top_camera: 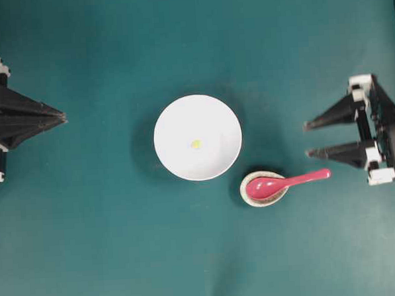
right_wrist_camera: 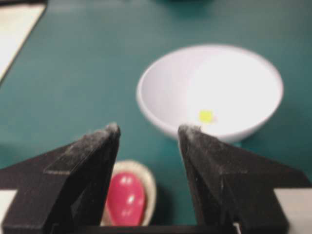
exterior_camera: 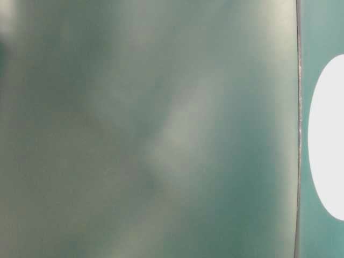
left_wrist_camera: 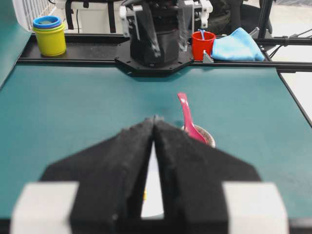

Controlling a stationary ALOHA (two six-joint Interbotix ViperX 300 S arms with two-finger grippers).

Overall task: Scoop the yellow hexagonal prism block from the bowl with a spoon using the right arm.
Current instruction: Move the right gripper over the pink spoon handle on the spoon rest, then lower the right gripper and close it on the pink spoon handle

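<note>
Right gripper (top_camera: 308,139) was spread wide & empty, w/ spoon (top_camera: 287,182) just beside its fingertips; bowl (top_camera: 197,137) w/ yellow block (top_camera: 196,144) further ahead.

No text, label, brand, number or sign can be read in any of the views. No writing is seen on the bowl (top_camera: 197,137), on the spoon (top_camera: 287,182) or on the worktop (top_camera: 90,246).
</note>
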